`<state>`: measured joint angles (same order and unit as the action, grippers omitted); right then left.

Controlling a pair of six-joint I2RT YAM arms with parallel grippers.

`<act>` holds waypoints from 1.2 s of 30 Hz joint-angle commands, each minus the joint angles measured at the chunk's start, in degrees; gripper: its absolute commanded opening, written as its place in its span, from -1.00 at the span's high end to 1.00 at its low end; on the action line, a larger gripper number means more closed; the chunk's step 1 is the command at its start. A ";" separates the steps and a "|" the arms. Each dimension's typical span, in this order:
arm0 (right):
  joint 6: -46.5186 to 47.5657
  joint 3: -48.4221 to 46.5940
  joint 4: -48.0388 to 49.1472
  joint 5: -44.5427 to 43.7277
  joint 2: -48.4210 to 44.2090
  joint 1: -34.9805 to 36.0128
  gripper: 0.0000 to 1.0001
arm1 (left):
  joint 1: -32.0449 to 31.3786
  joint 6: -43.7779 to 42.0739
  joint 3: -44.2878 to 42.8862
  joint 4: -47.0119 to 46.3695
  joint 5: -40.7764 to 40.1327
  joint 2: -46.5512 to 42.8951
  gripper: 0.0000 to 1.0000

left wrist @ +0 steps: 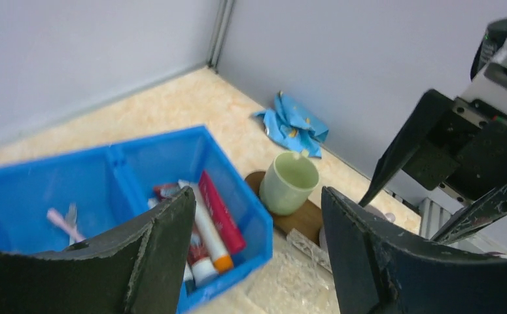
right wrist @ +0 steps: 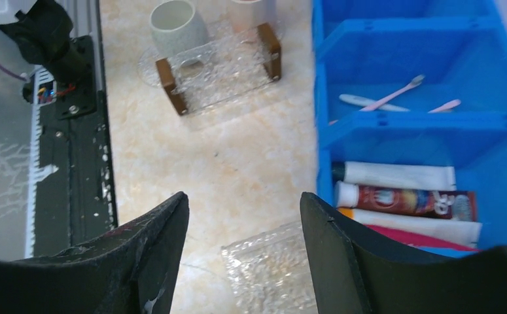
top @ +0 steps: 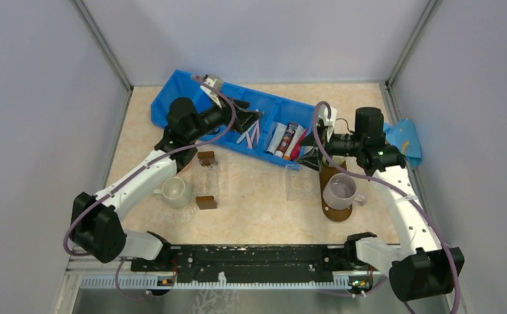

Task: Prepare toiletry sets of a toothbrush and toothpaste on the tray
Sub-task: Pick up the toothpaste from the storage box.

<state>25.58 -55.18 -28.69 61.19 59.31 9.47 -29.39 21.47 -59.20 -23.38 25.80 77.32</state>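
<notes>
The toothpaste tubes (top: 288,139) lie in the right end compartment of the blue bin (top: 172,91); white, red and dark ones show in the wrist views (right wrist: 401,199) (left wrist: 211,222). Pale pink and white toothbrushes (top: 250,136) (right wrist: 381,100) lie in the neighbouring compartment. The dark brown oval tray (top: 335,214) (left wrist: 301,219) sits at the right, with a mug (top: 339,190) (left wrist: 288,183) standing on it. My left gripper (top: 247,114) (left wrist: 257,196) hovers open over the bin, holding nothing. My right gripper (top: 309,154) (right wrist: 244,196) is open and empty beside the bin's right end.
A clear textured stand with two small brown blocks (top: 206,180) (right wrist: 221,69) and a second mug (top: 175,191) (right wrist: 177,26) stand at the left. Another clear plate (top: 299,184) (right wrist: 270,268) lies below my right gripper. A blue cloth (top: 404,140) (left wrist: 293,124) lies by the right wall.
</notes>
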 commanded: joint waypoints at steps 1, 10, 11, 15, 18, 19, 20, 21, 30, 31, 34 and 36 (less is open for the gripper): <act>3.03 -8.26 -5.16 -0.79 1.52 -4.02 -0.26 | -5.39 -11.76 -4.87 -2.18 -4.71 5.09 -0.51; -2.56 -17.45 -5.26 -3.18 8.03 -16.67 -0.13 | -9.50 -27.83 -31.87 13.72 -9.73 22.35 -0.48; -2.41 -18.48 -5.52 -3.54 8.86 -16.82 -0.12 | -10.21 -29.78 -35.13 16.38 -10.01 23.90 -0.48; -2.14 -16.34 -3.95 -4.56 10.39 -17.64 -0.12 | -11.72 -35.45 -37.66 21.52 -11.71 28.58 -0.46; -3.95 -12.30 -0.33 -3.01 10.62 -20.13 -0.12 | -12.42 -36.00 -40.67 25.98 -16.42 31.97 -0.41; -4.41 -11.56 0.51 -2.59 10.89 -20.87 -0.12 | -12.45 -34.79 -41.78 26.61 -18.26 33.21 -0.31; -4.66 -10.74 1.10 -2.35 11.18 -21.34 -0.12 | -12.45 -33.51 -43.02 27.18 -20.12 34.68 -0.19; -4.68 -10.36 1.42 -2.45 11.37 -21.56 -0.12 | -12.49 -32.32 -44.67 28.47 -21.39 36.23 -0.06; -4.22 -7.74 3.16 -4.13 11.60 -22.60 -0.12 | -13.59 -31.08 -58.80 40.58 -25.98 49.94 0.13; -4.31 -7.62 3.38 -4.10 11.68 -22.65 -0.12 | -13.59 -30.89 -59.96 41.46 -25.85 50.98 0.13; -4.31 -7.49 3.46 -4.10 11.97 -22.73 -0.12 | -13.59 -30.13 -63.74 44.84 -25.91 54.16 0.16; -4.23 -7.50 3.40 -4.35 11.90 -22.67 -0.12 | -13.67 -29.53 -65.89 47.07 -25.98 55.88 0.20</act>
<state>21.76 -62.54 -27.88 56.60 71.35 -12.67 -42.63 -9.50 -119.66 18.00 0.86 130.85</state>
